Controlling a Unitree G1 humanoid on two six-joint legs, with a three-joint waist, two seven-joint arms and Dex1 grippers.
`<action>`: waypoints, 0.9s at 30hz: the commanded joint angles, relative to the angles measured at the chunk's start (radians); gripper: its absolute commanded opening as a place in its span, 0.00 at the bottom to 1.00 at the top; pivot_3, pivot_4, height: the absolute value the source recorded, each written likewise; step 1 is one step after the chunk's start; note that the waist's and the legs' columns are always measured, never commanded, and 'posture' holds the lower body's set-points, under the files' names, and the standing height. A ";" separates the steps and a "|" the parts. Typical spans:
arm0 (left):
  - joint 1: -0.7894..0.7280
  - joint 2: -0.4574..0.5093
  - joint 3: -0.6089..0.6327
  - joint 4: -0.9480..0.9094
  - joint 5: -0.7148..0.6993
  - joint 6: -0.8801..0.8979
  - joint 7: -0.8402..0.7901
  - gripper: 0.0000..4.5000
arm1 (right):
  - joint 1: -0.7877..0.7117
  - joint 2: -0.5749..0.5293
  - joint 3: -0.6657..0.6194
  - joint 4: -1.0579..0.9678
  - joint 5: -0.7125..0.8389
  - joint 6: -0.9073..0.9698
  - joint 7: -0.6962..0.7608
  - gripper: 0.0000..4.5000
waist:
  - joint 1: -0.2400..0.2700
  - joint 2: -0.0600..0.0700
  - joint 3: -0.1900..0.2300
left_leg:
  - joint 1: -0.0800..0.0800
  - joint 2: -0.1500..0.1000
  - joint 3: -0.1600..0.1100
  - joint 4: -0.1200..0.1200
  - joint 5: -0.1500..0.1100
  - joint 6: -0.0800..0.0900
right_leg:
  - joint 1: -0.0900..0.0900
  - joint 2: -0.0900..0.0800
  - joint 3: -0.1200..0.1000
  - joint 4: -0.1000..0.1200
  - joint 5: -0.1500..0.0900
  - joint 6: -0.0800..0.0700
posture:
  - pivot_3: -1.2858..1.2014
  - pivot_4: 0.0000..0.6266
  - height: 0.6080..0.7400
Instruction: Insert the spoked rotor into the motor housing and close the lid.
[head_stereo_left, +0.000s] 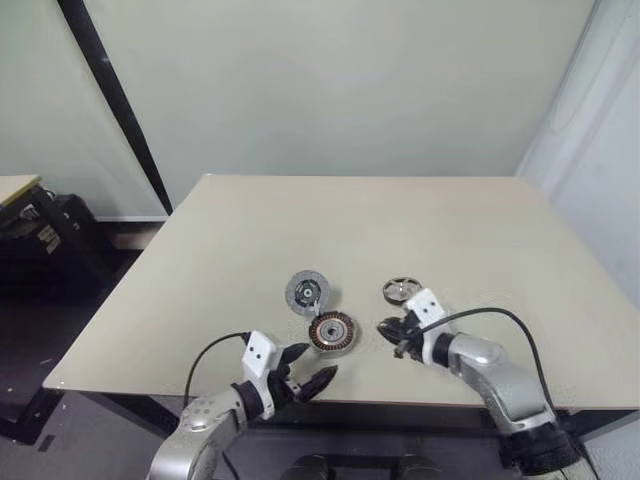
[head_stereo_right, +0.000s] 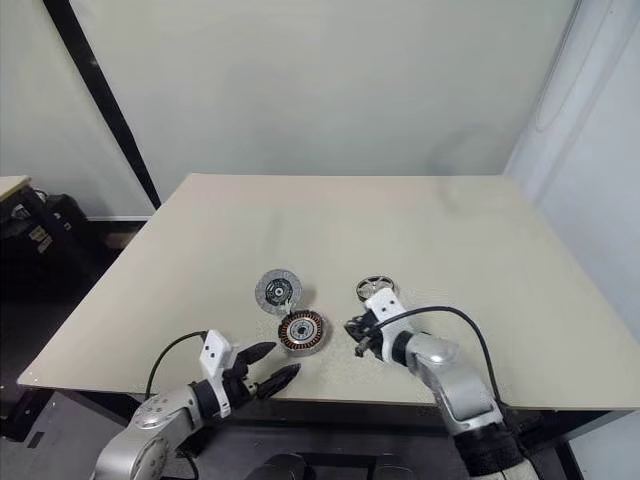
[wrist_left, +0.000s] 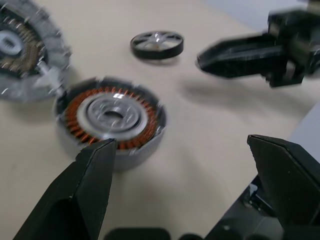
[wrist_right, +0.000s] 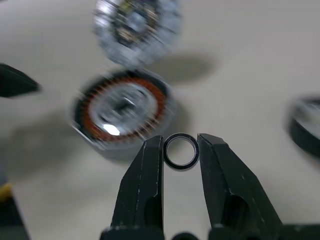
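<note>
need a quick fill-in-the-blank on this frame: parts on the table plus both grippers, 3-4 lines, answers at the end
1. The right gripper is shut on a small dark ____.
2. The left gripper is ____, holding nothing.
3. The rotor lies on the ____, apart from the housing.
4. The windings inside the housing are ____ in colour.

Missing words: ring; open; table; copper-orange

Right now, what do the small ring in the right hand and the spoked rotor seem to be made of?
The small ring looks like thin dark metal with a shiny edge, though plastic is possible. The spoked rotor looks like metal: bright silver spokes, darker rim.
</note>
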 joint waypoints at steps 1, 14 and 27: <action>-0.005 0.026 0.044 0.001 -0.012 -0.044 -0.027 1.00 | -0.081 0.044 0.051 0.037 -0.016 -0.004 0.008 0.15 | 0.000 0.000 0.000 | 0.000 0.000 0.000 0.000 0.000 0.000 | 0.000 0.000 0.000 0.000 0.000 0.000 | 0.52 0.00 1.00; 0.020 0.073 0.090 -0.008 -0.029 -0.048 -0.080 1.00 | -0.234 0.174 0.114 0.302 -0.060 -0.072 0.012 0.15 | 0.000 0.000 0.000 | 0.002 -0.006 -0.001 -0.001 0.000 0.000 | 0.000 0.001 -0.001 0.002 0.002 -0.002 | 0.52 0.00 1.00; 0.045 0.071 0.095 -0.028 -0.027 -0.050 -0.074 1.00 | -0.279 0.228 0.114 0.443 -0.095 -0.140 0.021 0.15 | -0.014 0.000 0.000 | 0.003 -0.006 -0.001 -0.002 0.000 0.000 | 0.000 0.001 -0.001 0.003 0.002 -0.002 | 0.52 0.00 1.00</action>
